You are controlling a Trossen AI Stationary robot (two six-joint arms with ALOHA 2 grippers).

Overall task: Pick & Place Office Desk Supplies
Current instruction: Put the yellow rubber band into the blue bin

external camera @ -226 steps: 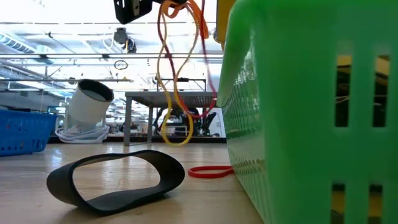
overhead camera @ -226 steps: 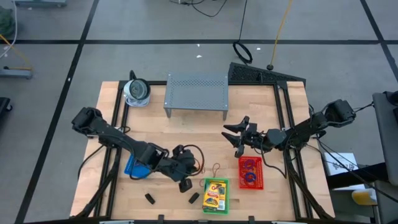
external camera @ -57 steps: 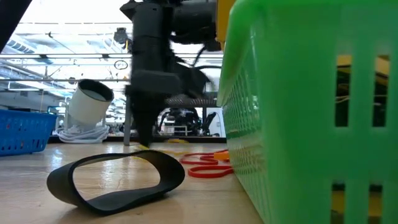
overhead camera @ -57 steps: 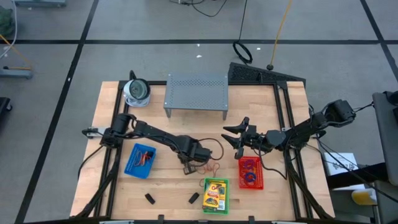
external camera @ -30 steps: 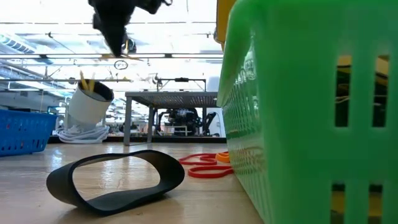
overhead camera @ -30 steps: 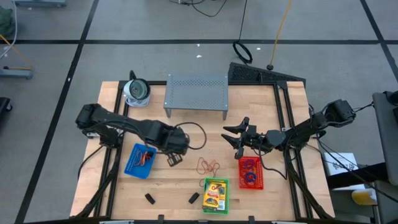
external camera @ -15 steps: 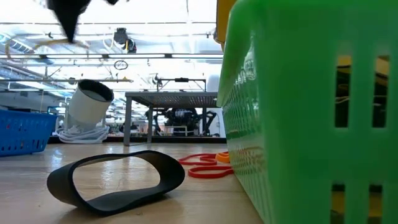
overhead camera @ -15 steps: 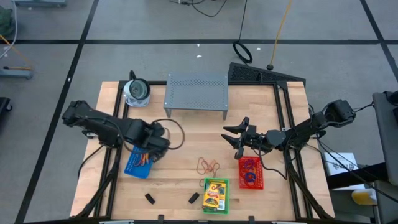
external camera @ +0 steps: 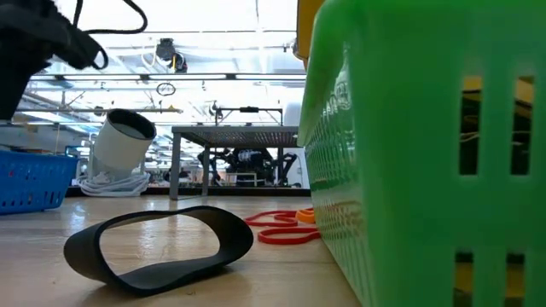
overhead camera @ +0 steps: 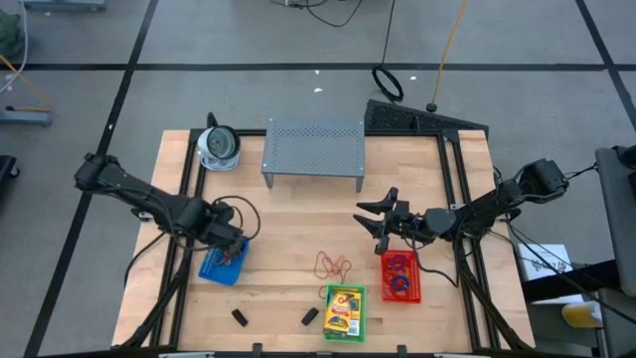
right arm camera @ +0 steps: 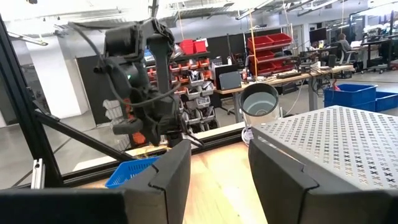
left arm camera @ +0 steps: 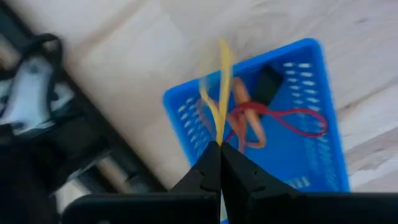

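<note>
Wooden table: only left wrist view shows left gripper (left arm camera: 219, 149) pinching yellow band (left arm camera: 223, 93)

This is a robotics lab set up inside an industrial workshop hall. A wooden table (overhead camera: 298, 239) sits in a black metal frame (overhead camera: 452, 189) on a grey concrete floor (overhead camera: 248, 89) marked with dark lines, cables (overhead camera: 393, 80) trailing across it. Beyond the table, the right wrist view catches racks of red storage bins (right arm camera: 267, 42), workbenches with monitors (right arm camera: 231, 79), blue crates (right arm camera: 357, 96) and, overhead, ceiling strip lights (external camera: 213, 38) along exposed beams.
</note>
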